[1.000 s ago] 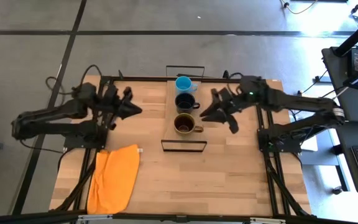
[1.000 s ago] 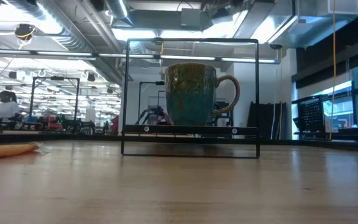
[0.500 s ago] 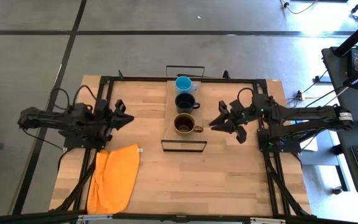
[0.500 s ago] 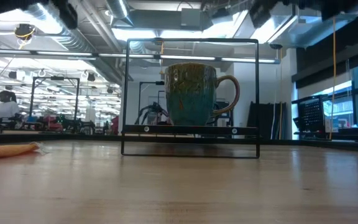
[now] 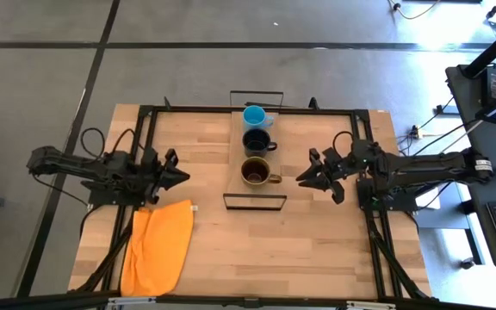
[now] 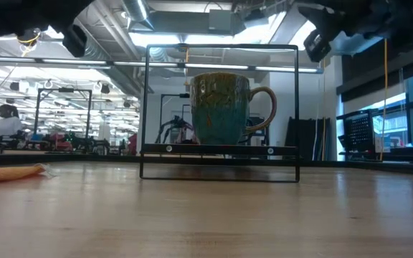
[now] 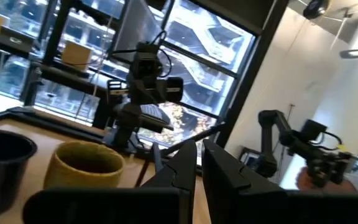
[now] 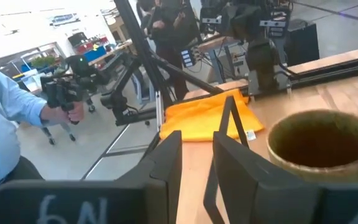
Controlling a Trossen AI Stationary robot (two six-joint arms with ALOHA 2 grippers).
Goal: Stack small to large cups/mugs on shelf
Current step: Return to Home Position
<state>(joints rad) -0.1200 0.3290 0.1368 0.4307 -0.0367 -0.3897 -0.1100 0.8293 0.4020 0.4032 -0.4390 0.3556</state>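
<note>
While right claw [image 5: 311, 176] hangs spread at 3 o'clock, left claw [image 5: 179, 176] pressed together, stray swing could clip olive-yellow cup [image 5: 255, 171].

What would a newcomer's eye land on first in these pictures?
Three mugs line the shelf: light-blue mug farthest, black mug in the middle, olive-yellow mug nearest. An orange cloth lies at the table's near left corner. The left gripper and right gripper flank the shelf, empty.

The bench [image 5: 317, 241] is pale, matt butcher-block wood; the shelf [image 5: 257, 191] is similar light wood with thin black wire frames [image 6: 221, 47]. The olive-yellow mug [image 6: 221, 107] has a glossy, mottled glaze, and the orange cloth [image 5: 158, 245] looks soft and matt.
</note>
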